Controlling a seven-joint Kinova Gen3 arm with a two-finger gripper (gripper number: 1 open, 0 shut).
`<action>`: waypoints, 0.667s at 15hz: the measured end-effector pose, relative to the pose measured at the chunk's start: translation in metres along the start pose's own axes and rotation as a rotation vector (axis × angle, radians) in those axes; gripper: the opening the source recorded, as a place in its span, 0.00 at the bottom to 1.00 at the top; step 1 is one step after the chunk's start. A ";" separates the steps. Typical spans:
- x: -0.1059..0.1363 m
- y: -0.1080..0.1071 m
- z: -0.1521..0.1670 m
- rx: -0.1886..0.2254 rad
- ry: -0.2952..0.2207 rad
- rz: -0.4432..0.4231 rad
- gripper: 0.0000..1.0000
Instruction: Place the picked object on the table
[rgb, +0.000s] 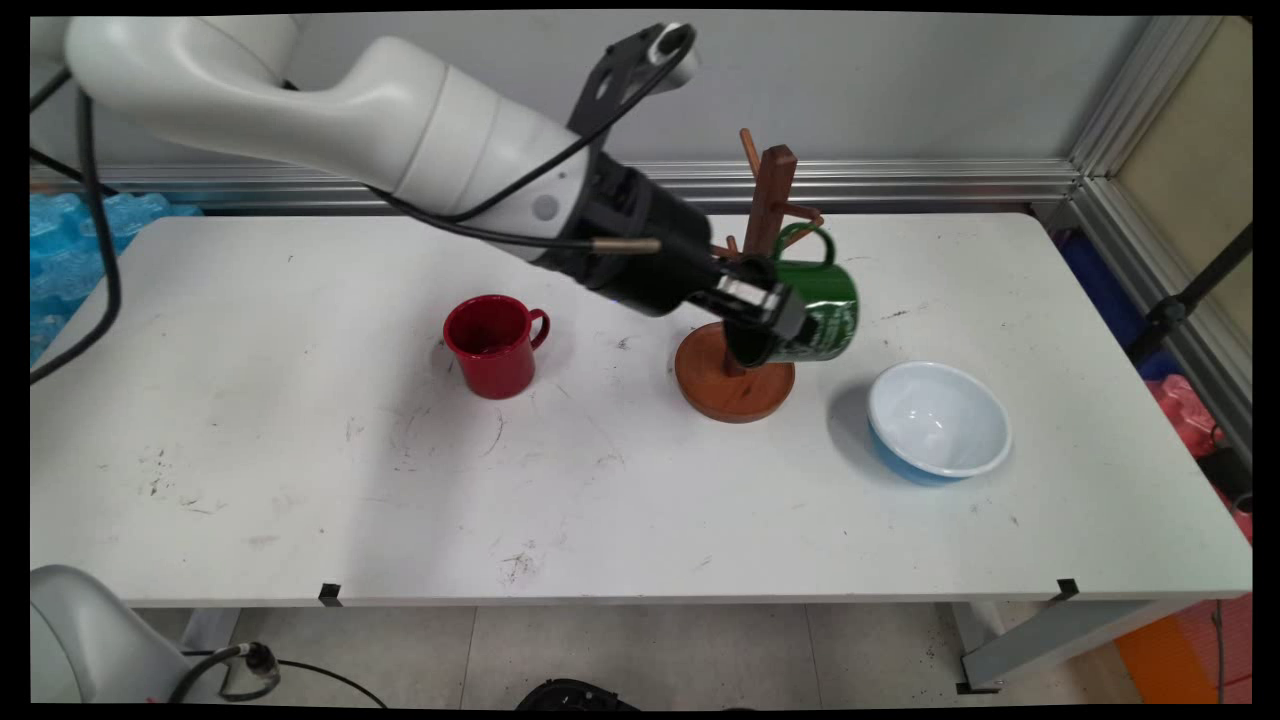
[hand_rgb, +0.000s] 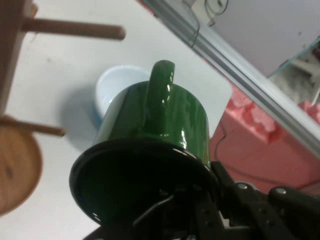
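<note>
1. Green mug (rgb: 825, 310) is up off the table, lying on its side in the air right by the wooden mug tree (rgb: 765, 210), with its handle pointing up.
2. The black gripper (rgb: 765, 320) is clamped on the mug's rim, one finger going into the dark opening. From the hand view you're looking straight at the mouth of the green mug (hand_rgb: 150, 150), and the gripper (hand_rgb: 200, 210) linkage sits right at its lower edge.
3. The mug's handle is up near one of the tree's pegs on the right side, but I can't tell whether it's actually touching or hooked on it.
4. The tree's round wooden base (rgb: 733, 385) sits on the white table (rgb: 300, 480), just below and left of the mug.
5. A bowl (rgb: 938, 422), white inside and blue outside, sits on the table to the right of the base, close by. In the hand view the bowl (hand_rgb: 112, 87) peeks out behind the mug.
6. A red mug (rgb: 493, 345) stands upright well off to the left, handle pointing right.
</note>
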 end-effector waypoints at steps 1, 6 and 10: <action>-0.002 -0.002 -0.004 0.013 -0.014 0.009 0.00; -0.014 -0.013 -0.026 0.089 -0.091 0.042 0.00; -0.024 -0.022 -0.043 0.156 -0.165 0.061 0.00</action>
